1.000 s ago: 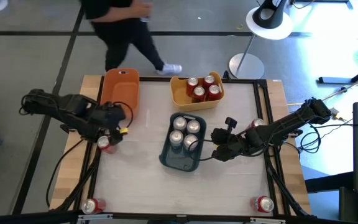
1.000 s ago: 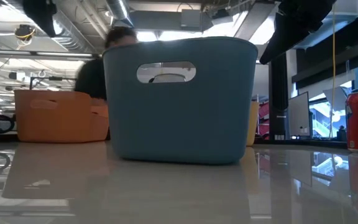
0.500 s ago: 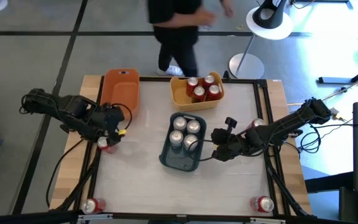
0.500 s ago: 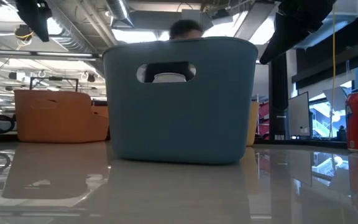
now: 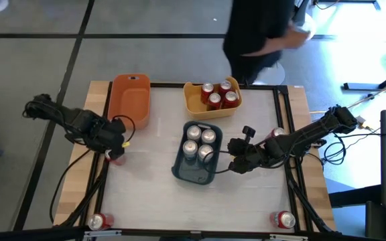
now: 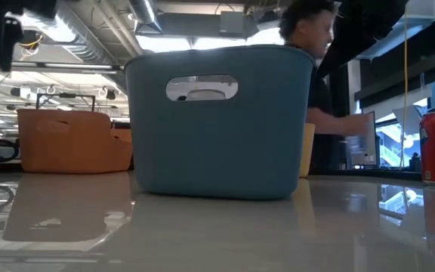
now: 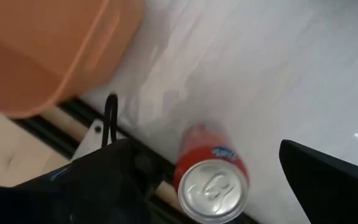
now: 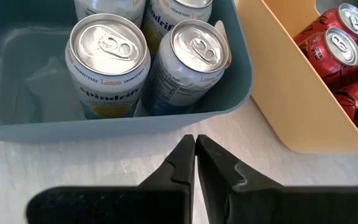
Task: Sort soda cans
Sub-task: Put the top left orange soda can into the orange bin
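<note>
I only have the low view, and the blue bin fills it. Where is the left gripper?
Observer: The left gripper is open, just above an upright red can in front of the orange bin.
Operator: What's inside the blue bin?
Observer: The blue bin holds four silver cans.
Operator: And the right gripper?
Observer: The right gripper is shut and empty, beside that bin.

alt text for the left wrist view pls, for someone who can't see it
A red can stands upright on the white table, between the left gripper's open dark fingers. An orange bin sits farther along the table's edge.
</note>
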Controlling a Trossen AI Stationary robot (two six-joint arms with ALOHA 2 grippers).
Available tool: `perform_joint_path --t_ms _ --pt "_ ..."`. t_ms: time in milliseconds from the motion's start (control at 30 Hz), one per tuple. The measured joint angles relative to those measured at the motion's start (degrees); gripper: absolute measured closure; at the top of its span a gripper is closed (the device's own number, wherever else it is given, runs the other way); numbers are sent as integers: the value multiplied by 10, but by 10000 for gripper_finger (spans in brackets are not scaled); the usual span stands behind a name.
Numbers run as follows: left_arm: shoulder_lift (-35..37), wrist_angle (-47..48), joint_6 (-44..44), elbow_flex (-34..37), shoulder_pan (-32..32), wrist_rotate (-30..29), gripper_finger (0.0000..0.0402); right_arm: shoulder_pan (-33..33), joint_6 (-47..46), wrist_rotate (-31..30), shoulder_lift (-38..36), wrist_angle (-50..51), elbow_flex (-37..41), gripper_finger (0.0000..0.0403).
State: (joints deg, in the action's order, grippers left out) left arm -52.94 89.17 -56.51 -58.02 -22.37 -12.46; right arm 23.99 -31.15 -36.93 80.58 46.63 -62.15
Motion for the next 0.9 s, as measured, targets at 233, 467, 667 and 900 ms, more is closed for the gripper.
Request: perform_joint_path --t_ms 233,467,667,900 --pt "12 2 -1 60 -21 37 2 0 1 -1 0 -1 0 384" --pt "11 -3 -23 70 -23 39 2 0 1 -11 0 -2 0 384" --pt "11 -23 18 70 -23 62 2 0 1 -11 0 -2 0 384" --pt "1 -14 96 70 -23 79 2 0 1 -11 0 -2 0 384"
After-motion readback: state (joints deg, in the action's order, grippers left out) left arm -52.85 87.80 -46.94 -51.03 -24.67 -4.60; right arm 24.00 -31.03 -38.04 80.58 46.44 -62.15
